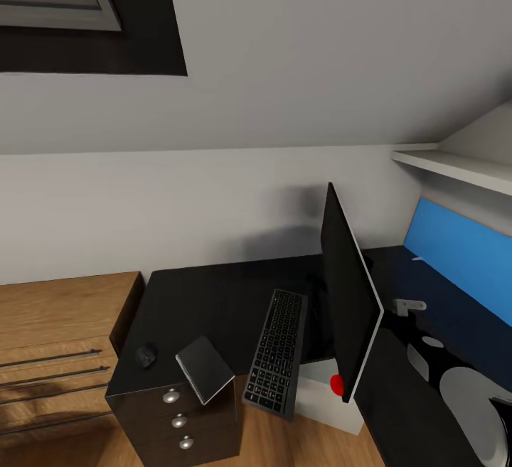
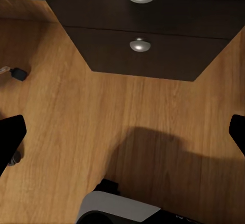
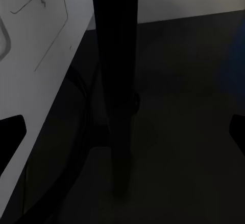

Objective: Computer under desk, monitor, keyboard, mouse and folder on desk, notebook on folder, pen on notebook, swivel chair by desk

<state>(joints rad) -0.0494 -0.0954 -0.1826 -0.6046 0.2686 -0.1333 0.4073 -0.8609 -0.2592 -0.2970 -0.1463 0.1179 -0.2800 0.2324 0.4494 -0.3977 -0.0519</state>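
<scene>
Both grippers wide apart, holding nothing; best to push the overhanging keyboard (image 1: 276, 353) and notebook (image 1: 205, 368) fully onto the desk (image 1: 206, 296) beside the monitor (image 1: 348, 307)

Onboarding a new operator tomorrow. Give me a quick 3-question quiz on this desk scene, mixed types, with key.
1. True or false: the keyboard lies fully on the desk.
2. Which sits nearest the desk's corner above the drawer knobs? A) mouse B) monitor C) keyboard
3. Fill in: the grey notebook lies between the mouse and the ____.

Key
1. False: its near end juts past the desk edge.
2. A
3. keyboard
</scene>
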